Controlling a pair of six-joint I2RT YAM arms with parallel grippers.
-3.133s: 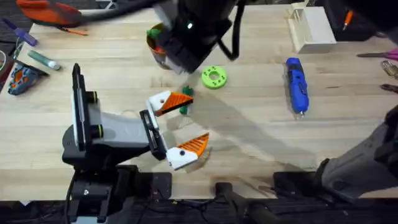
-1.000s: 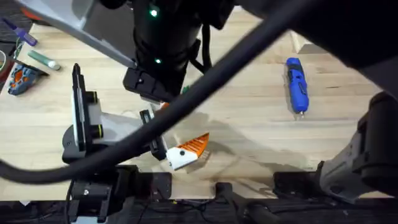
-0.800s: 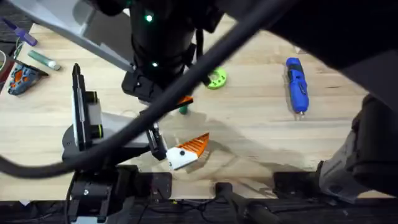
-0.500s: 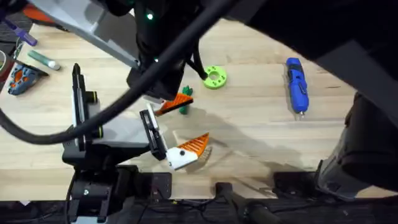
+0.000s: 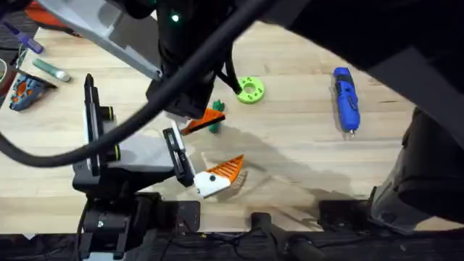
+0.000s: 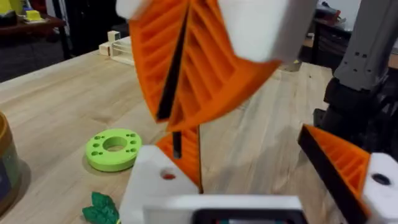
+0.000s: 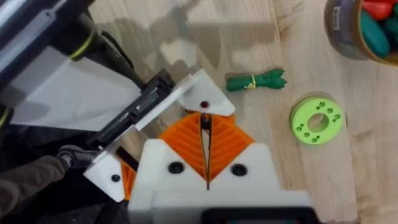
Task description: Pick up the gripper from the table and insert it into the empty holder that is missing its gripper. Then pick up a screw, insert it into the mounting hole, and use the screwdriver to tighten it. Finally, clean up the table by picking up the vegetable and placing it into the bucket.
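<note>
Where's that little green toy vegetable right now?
The vegetable lies on the table, between the lime-green disc and the white holder, not in the bucket.

White end effector (image 7: 207, 163), orange ribbed pads (image 7: 221, 140)

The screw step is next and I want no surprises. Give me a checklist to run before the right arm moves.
1. The gripper on the holder: ok, orange shows against the white mount.
2. Mounting hole exposed: ok, just ahead of the right gripper.
3. Right gripper shut: ok, its pads meet.
4. Screw held between those pads: cannot tell.
5. The screwdriver free to grab: ok, lying alone on the table.
6. The vegetable in the bucket: not ok, it lies on the table beside the holder.
</note>
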